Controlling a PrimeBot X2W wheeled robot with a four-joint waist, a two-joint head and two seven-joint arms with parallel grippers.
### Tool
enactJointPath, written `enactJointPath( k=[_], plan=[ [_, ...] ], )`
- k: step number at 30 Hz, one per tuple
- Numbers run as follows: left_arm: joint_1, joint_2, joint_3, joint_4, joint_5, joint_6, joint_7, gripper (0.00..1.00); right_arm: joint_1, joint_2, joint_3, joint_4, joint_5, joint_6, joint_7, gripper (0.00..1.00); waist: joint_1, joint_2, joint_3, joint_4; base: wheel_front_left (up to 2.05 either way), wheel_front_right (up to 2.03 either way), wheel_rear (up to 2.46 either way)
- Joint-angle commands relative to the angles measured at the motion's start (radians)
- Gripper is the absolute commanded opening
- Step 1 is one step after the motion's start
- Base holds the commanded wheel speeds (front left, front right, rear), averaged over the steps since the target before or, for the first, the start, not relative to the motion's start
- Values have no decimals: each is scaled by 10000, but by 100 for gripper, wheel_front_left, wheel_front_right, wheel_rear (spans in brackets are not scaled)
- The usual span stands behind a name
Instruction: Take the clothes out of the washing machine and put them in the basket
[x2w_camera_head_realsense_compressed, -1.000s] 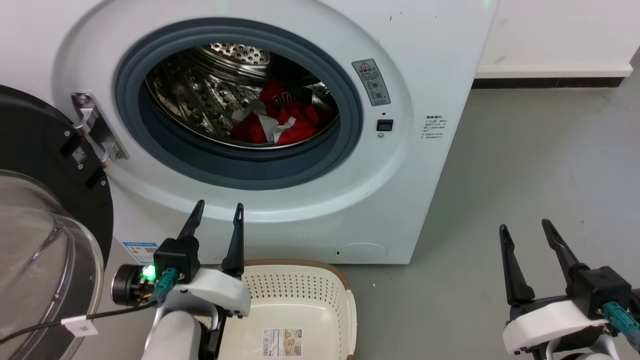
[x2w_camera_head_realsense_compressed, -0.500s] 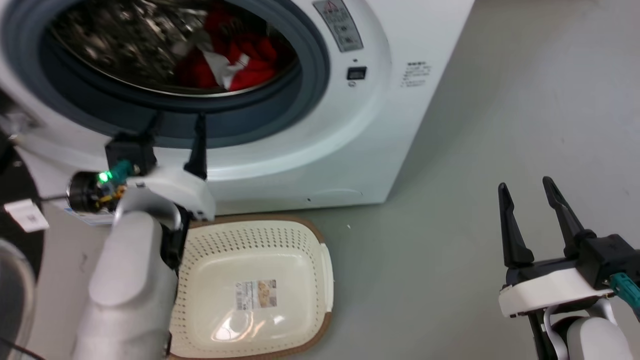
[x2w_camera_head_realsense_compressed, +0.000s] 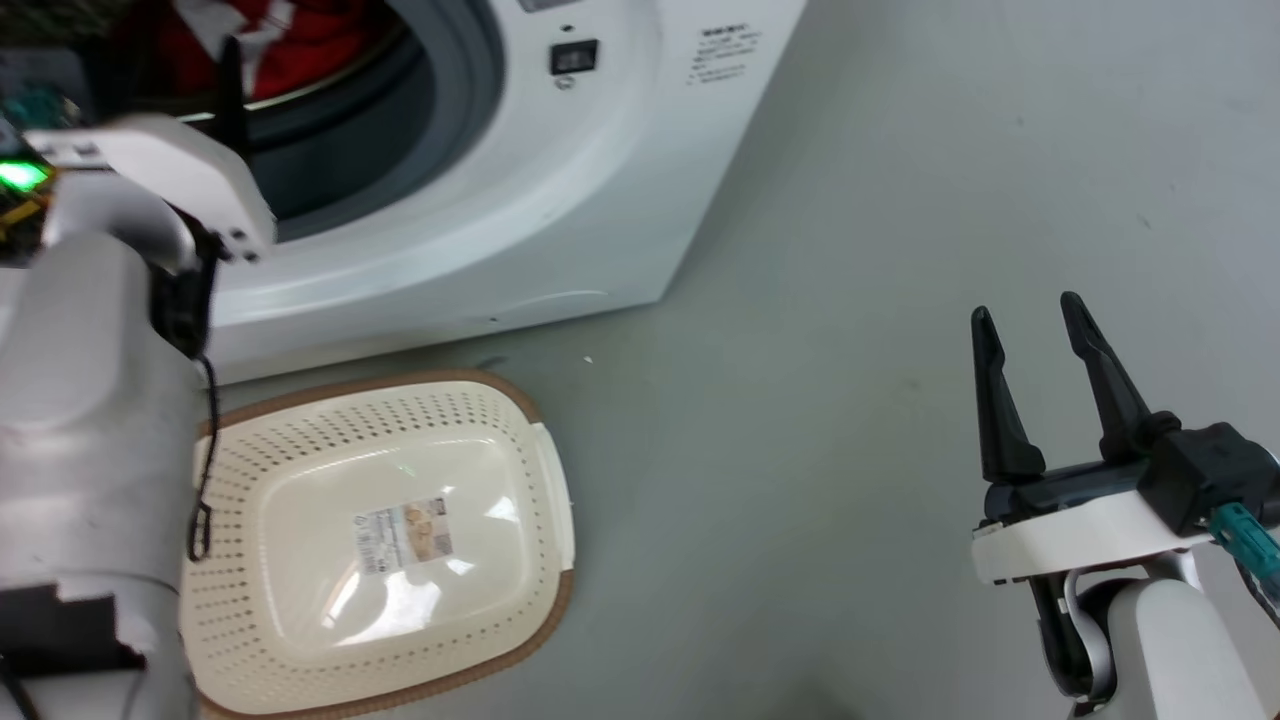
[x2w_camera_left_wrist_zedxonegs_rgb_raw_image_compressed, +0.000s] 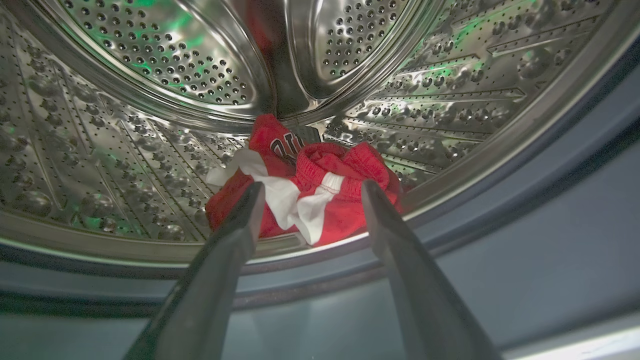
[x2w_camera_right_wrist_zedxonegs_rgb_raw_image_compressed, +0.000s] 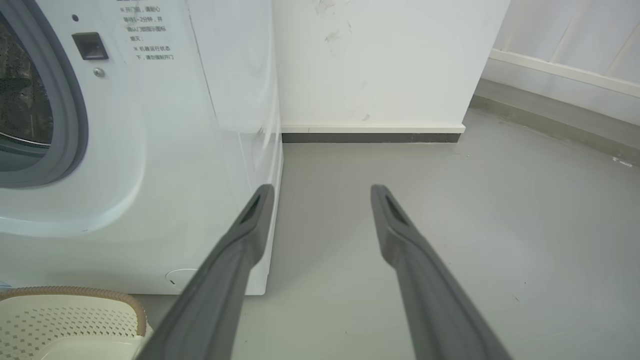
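Observation:
The clothes (x2w_camera_left_wrist_zedxonegs_rgb_raw_image_compressed: 345, 165) lie in a red heap with white trim on the bottom of the steel drum (x2w_camera_left_wrist_zedxonegs_rgb_raw_image_compressed: 150, 75) of the washing machine (x2w_camera_head_realsense_compressed: 520, 200); a red patch of them (x2w_camera_head_realsense_compressed: 300, 40) shows through the porthole. My left gripper (x2w_camera_left_wrist_zedxonegs_rgb_raw_image_compressed: 310, 187) is open at the porthole's mouth and points at the heap with nothing between its fingers. Both dark fingers show before the grey seal. The basket (x2w_camera_head_realsense_compressed: 545, 470) stands on the floor below the machine, holding nothing. My right gripper (x2w_camera_head_realsense_compressed: 1022, 305) hangs open over bare floor to the right.
The grey door seal (x2w_camera_left_wrist_zedxonegs_rgb_raw_image_compressed: 525, 200) crosses under my left fingers. My pale left forearm (x2w_camera_head_realsense_compressed: 90, 400) overlaps the basket's left side. The machine's corner (x2w_camera_right_wrist_zedxonegs_rgb_raw_image_compressed: 270, 150) and basket rim (x2w_camera_right_wrist_zedxonegs_rgb_raw_image_compressed: 75, 290) lie left of my right gripper (x2w_camera_right_wrist_zedxonegs_rgb_raw_image_compressed: 320, 186). A white wall (x2w_camera_right_wrist_zedxonegs_rgb_raw_image_compressed: 375, 60) stands behind.
The head camera has swung down and to the right. My left gripper has moved from in front of the basket to the porthole's mouth. The right gripper has sunk and turned a little.

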Motion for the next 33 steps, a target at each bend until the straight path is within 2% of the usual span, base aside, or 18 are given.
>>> enactJointPath(
  k=[1, 6, 11, 23, 32, 33],
  plan=[
    [-429, 163, 40, 228, -80, -13, 115, 100, -209, 25, 85, 75, 85, -7, -72, 100, -2, 0, 522, -501, 0, 0, 0],
    [-1626, 809, -35, 1002, -109, -75, 692, 100, -479, 28, 381, 311, 335, -7, -195, 100, -2, 0, 1080, -1008, 0, 0, 0],
    [-2780, 1237, -272, 1467, -160, -126, 1736, 100, -744, 26, 567, 463, 554, -7, -259, 100, -2, 0, 1641, -1368, 0, 0, 0],
    [-4990, 1962, -1003, 2100, -658, -170, 5616, 100, -877, 25, 1076, 355, 1159, -7, -272, 100, -2, 0, 2597, -1993, 0, 0, 0],
    [-5135, 2192, -1135, 2057, -1275, -175, 7998, 100, -946, 25, 1282, 291, 1454, -7, -271, 100, -2, 0, 2995, -2277, 0, 0, 0],
    [-5061, 2213, -1141, 2019, -1297, -148, 8152, 91, -944, 23, 1296, 288, 1472, -7, -270, 100, -2, 0, 3011, -2288, 0, 0, 0]
  ],
)
